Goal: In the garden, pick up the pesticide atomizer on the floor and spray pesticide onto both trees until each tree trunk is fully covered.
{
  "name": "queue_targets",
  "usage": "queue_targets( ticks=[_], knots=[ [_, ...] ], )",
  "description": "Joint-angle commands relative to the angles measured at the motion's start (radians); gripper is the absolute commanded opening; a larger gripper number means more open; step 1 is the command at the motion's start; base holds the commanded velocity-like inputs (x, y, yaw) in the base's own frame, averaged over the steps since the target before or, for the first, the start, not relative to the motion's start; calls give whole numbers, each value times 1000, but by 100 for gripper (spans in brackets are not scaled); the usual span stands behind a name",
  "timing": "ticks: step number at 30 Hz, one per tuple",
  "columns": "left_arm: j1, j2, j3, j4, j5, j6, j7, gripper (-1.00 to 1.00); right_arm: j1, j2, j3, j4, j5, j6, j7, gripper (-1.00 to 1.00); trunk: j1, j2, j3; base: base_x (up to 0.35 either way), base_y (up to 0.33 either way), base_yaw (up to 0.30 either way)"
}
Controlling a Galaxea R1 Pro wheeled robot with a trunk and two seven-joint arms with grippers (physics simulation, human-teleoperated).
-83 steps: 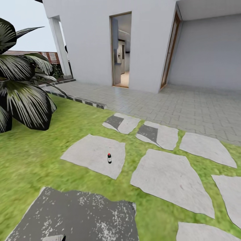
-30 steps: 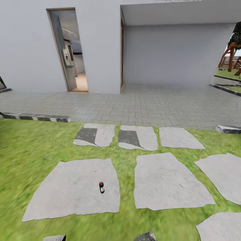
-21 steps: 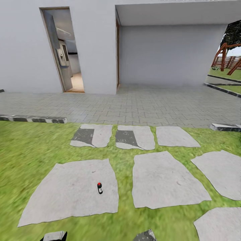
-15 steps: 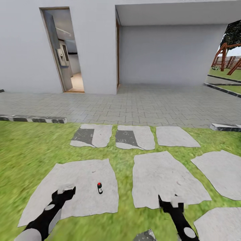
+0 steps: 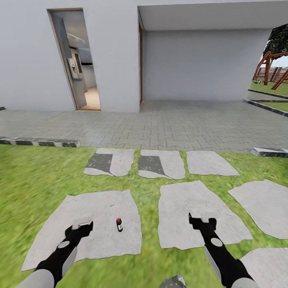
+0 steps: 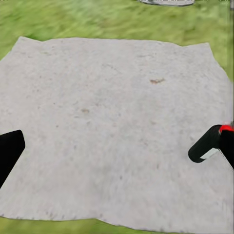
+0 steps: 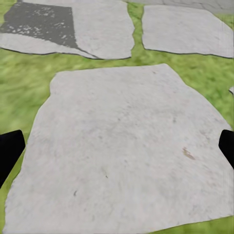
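Standing upright just right of the open, empty left hand (image 5: 80, 228), the pesticide atomizer (image 5: 119, 224) is easily toppled by a careless approach.

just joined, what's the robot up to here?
It is in the garden facing the house, going for the pesticide atomizer, a small black bottle with a red cap standing upright on a stepping stone. Both arms are stretched forward and nothing is held. The left gripper is nearest the bottle, jaws open; the right gripper hangs open above the neighbouring stone.
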State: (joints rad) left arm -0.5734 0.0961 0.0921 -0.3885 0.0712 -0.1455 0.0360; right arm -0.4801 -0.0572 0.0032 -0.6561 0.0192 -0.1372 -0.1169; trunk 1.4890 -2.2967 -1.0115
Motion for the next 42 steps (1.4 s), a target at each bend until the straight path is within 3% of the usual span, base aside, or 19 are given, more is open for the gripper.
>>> queue_targets(
  ticks=[1,20,28,42],
  knots=[
    [0,-3,-3,-3,3,-3,1,100,-1,1,1,4,2,-3,-3,100,0,0,-1,11,0,0],
    [-1,-8,-9,-10,-10,-3,-6,100,-2,1,1,9,2,-1,-3,100,0,0,-1,140,126,-253],
    [-2,-7,-7,-10,-43,-1,-38,100,-2,1,1,9,2,-1,-2,100,0,0,-1,1,2,-300],
    [-3,0,-7,-5,-44,-1,-41,100,-2,2,4,7,1,-1,0,100,53,-98,-45,0,0,-133]
  ],
)
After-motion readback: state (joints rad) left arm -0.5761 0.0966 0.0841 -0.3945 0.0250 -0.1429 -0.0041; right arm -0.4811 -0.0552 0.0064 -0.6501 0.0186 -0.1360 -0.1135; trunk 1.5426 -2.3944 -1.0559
